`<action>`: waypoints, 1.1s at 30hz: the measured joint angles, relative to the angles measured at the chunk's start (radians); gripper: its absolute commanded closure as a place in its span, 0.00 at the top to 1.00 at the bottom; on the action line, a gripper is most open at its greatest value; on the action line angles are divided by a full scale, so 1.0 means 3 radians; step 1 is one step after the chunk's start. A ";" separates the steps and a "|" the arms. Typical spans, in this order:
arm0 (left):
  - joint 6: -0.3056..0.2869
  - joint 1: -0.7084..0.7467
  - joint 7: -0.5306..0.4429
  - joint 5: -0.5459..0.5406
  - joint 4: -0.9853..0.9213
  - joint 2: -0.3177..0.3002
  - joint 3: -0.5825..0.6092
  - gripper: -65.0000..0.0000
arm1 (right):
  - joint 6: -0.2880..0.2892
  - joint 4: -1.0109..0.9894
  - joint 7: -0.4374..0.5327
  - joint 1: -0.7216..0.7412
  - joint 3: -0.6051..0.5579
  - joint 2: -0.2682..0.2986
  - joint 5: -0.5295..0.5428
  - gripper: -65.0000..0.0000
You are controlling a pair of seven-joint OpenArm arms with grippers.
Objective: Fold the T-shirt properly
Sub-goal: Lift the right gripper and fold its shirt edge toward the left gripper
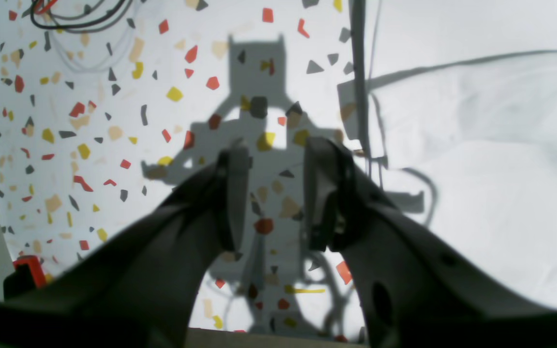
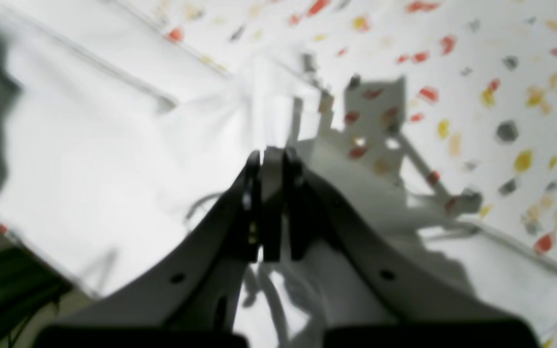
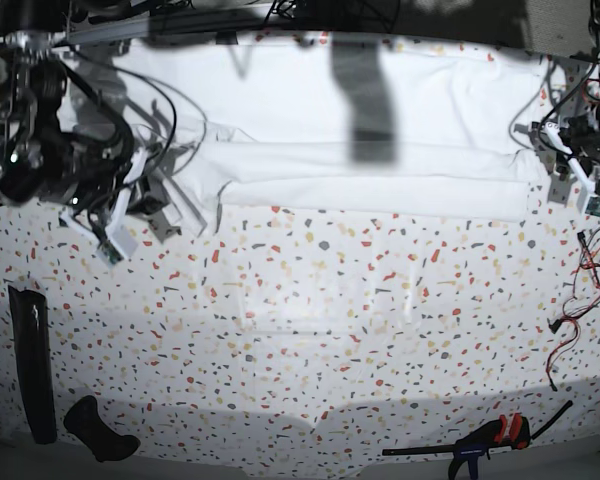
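Note:
The white T-shirt (image 3: 380, 130) lies spread along the far side of the speckled table (image 3: 330, 320). In the right wrist view the shirt (image 2: 90, 145) fills the left and bottom. My right gripper (image 2: 272, 159) is shut, with a fold of the shirt seemingly pinched between its fingers and wrinkles running to the tips. It sits at the shirt's left end in the base view (image 3: 120, 215). My left gripper (image 1: 278, 193) is open and empty above bare table, with the shirt (image 1: 476, 154) just to its right. It hangs by the shirt's right end in the base view (image 3: 575, 170).
A black and red clamp (image 3: 485, 440) lies at the front right. Two black objects (image 3: 30, 360) (image 3: 100, 430) lie at the front left. Red and black wires (image 3: 580, 290) trail at the right edge. Cables (image 1: 80, 14) lie on the table beyond my left gripper.

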 measured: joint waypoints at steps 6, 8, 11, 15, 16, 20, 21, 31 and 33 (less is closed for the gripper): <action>0.0000 0.0000 0.0001 0.0000 0.0000 0.0001 0.0000 0.30 | 0.0000 0.0669 -0.0036 -0.0816 0.0118 0.0008 0.0000 0.00; 0.0000 0.0000 0.0001 0.0000 0.0000 0.0000 0.0000 0.30 | 0.0000 0.0876 -0.0037 -0.1063 0.0165 0.0008 0.0005 0.00; 0.0000 -0.0001 0.0001 0.0000 0.0000 0.0000 0.0000 0.30 | 0.0000 0.1106 -0.0041 -0.1410 0.0257 0.0003 0.0000 0.00; 0.0000 -0.0001 0.0000 0.0000 0.0000 0.0000 0.0000 0.30 | 0.0000 0.1258 -0.0076 -0.1811 0.0412 0.0010 -0.0003 0.00; 0.0000 -0.0001 0.0001 0.0000 0.0000 -0.0001 0.0000 0.30 | 0.0000 0.1270 -0.0074 -0.1892 0.0455 0.0010 -0.0004 0.00; 0.0000 -0.0001 0.0001 0.0000 0.0000 0.0000 0.0000 0.30 | 0.0001 0.1273 -0.0128 -0.2148 0.0619 0.0010 0.0000 0.00; 0.0000 -0.0001 0.0001 0.0000 0.0000 -0.0001 0.0000 0.30 | 0.0000 0.1273 -0.0181 -0.2196 0.0656 0.0010 -0.0003 0.00; 0.0000 -0.0001 0.0000 0.0000 0.0000 0.0000 0.0000 0.30 | 0.0001 0.1273 -0.0409 -0.2667 0.0765 0.0315 0.0003 0.00; 0.0000 -0.0001 0.0000 0.0000 0.0000 0.0000 0.0000 0.30 | 0.0001 0.1273 -0.0422 -0.2743 0.0768 0.0397 0.0003 0.00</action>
